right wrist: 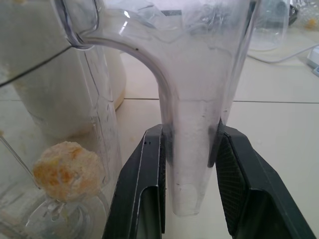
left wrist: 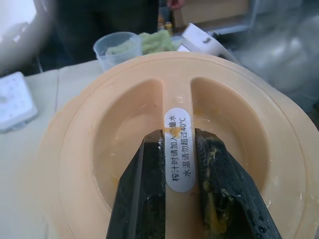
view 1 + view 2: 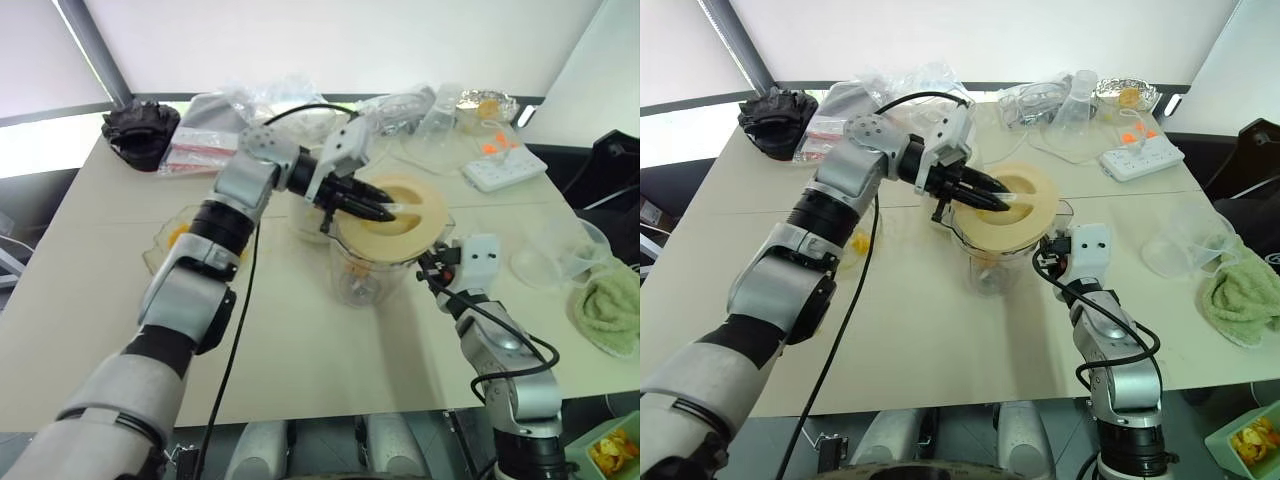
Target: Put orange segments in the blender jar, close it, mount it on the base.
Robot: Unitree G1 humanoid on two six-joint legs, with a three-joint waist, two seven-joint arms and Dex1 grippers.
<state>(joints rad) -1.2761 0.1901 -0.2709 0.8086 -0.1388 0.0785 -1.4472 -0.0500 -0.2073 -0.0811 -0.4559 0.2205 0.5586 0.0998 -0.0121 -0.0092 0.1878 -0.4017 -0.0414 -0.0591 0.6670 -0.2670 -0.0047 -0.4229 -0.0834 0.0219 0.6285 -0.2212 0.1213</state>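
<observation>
One blender jar (image 3: 1002, 262) standing upright at mid-table, long axis vertical, with one pulpy clump of orange segments (image 1: 67, 170) low inside near the blade. Capped by a cream lid (image 3: 1018, 208) sitting on, or just at, the rim; whether fully seated cannot be told. Pinched across the lid's raised centre rib by the left gripper (image 2: 182, 186), fingers closed tight on either side of the labelled ridge, reaching in from the left and angled slightly downward. Clamped at the jar's handle (image 1: 192, 149) by the right gripper (image 1: 189, 184), jaws closed on the clear strap from the near right side, pointing level. Left arm clearly the nearer to the lid, reaching over the jar's mouth from the left. Just behind the jar, partly hidden by it and the left arm, a white rounded shape, probably the base, hard to make out. Farther right, a power strip (image 3: 504, 167), and a green cloth (image 3: 608, 305) cut off at the edge.
</observation>
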